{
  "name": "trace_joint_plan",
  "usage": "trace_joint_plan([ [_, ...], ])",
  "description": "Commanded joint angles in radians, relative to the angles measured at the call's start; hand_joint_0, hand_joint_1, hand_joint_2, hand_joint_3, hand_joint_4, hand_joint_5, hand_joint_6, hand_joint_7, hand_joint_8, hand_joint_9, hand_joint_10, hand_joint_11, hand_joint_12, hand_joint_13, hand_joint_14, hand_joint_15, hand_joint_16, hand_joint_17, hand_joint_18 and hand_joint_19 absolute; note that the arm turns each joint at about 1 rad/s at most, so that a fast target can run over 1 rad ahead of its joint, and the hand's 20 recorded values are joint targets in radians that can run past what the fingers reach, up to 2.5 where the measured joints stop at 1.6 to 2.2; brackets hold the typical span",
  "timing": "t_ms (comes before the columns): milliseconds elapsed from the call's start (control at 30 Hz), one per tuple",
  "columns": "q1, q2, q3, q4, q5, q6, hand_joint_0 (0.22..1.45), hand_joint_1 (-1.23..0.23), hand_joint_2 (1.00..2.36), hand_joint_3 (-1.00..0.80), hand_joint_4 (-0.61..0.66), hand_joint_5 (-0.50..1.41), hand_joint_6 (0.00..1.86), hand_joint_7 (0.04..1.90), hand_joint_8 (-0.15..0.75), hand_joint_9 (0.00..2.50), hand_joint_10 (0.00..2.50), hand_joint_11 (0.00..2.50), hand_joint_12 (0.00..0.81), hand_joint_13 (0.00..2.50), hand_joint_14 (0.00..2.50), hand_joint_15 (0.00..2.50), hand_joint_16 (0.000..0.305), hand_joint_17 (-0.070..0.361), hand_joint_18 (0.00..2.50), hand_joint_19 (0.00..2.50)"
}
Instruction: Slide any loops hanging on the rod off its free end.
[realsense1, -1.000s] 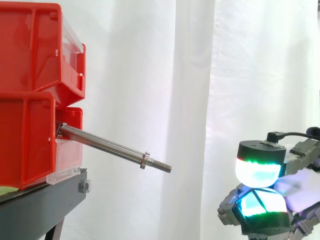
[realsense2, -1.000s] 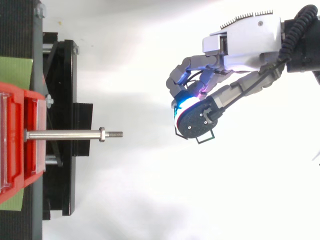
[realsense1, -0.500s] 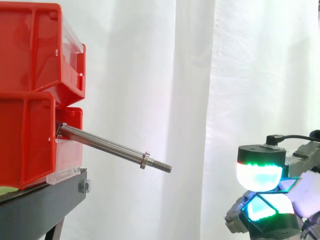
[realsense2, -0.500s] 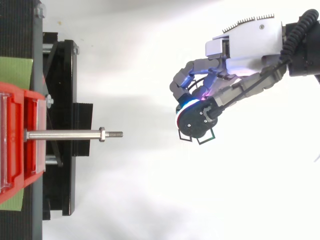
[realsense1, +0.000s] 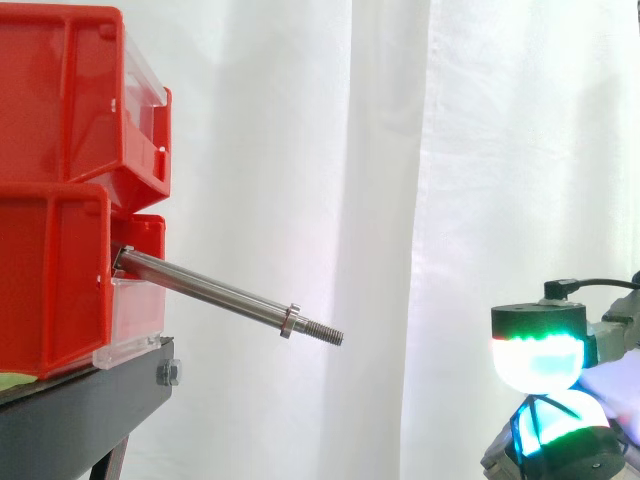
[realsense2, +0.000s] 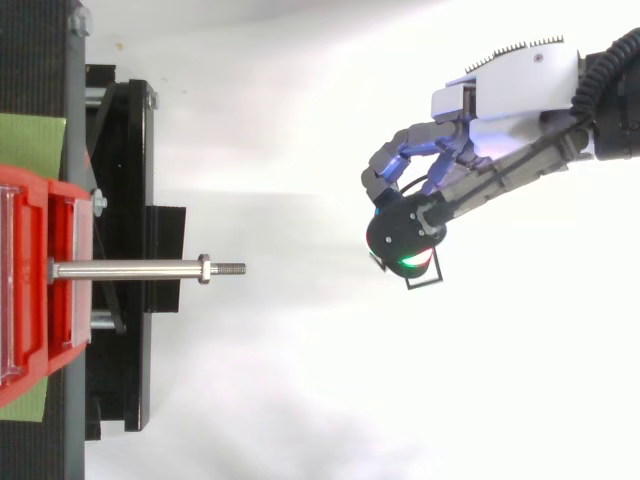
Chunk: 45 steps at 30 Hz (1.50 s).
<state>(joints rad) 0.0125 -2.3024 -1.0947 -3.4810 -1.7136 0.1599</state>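
hand sits low right in side view, cut off by the frame edges | fingers curled, pads pinching thin dark loop, mostly hidden under them | hand well apart from rod's free end | rod bare, sticking out of lower red bin | white curtain behind

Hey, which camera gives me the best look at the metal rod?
The side view: the rod shows from the red bin to its threaded tip, tilting downward, with nothing hanging on it. The top view shows its full length from above, but not the tilt.
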Motion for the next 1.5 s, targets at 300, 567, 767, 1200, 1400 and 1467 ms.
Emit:
trace_joint_plan([
  [300, -0.005, 0.000, 0.019, -0.007, -0.001, -0.019, 0.60, -0.77, 1.01, -0.39, 0.13, -0.17, 0.84, 1.48, 0.286, 0.89, 0.01, 0.28, 0.262, 0.58, 0.00, 0.00, 0.043, 0.096, 0.50, 0.04],
  [567, -0.008, 0.001, 0.019, -0.007, -0.008, -0.019, 0.57, -0.67, 1.01, -0.39, 0.13, -0.16, 0.85, 1.47, 0.283, 0.91, 0.01, 0.26, 0.264, 0.58, 0.00, 0.00, 0.043, 0.097, 0.49, 0.06],
  [767, -0.008, 0.001, 0.019, -0.006, -0.008, -0.026, 0.57, -0.64, 1.01, -0.40, 0.13, -0.16, 0.85, 1.46, 0.287, 0.92, 0.01, 0.27, 0.269, 0.57, 0.00, 0.00, 0.043, 0.097, 0.48, 0.06],
  [1200, -0.011, 0.070, 0.018, -0.006, -0.003, -0.263, 0.58, -0.74, 1.00, -0.50, 0.17, -0.17, 0.81, 1.37, 0.278, 0.89, 0.01, 0.26, 0.271, 0.56, 0.00, 0.00, 0.043, 0.096, 0.47, 0.06],
  [1400, -0.013, 0.077, 0.018, -0.006, 0.005, -0.287, 0.57, -0.63, 1.00, -0.48, 0.16, -0.14, 0.76, 1.36, 0.276, 0.90, 0.01, 0.26, 0.271, 0.56, 0.00, 0.00, 0.041, 0.093, 0.45, 0.05],
  [1467, -0.013, 0.078, 0.018, -0.004, 0.005, -0.283, 0.57, -0.64, 1.01, -0.42, 0.15, -0.15, 0.76, 1.36, 0.276, 0.91, 0.01, 0.26, 0.271, 0.55, 0.00, 0.00, 0.040, 0.091, 0.43, 0.05],
])
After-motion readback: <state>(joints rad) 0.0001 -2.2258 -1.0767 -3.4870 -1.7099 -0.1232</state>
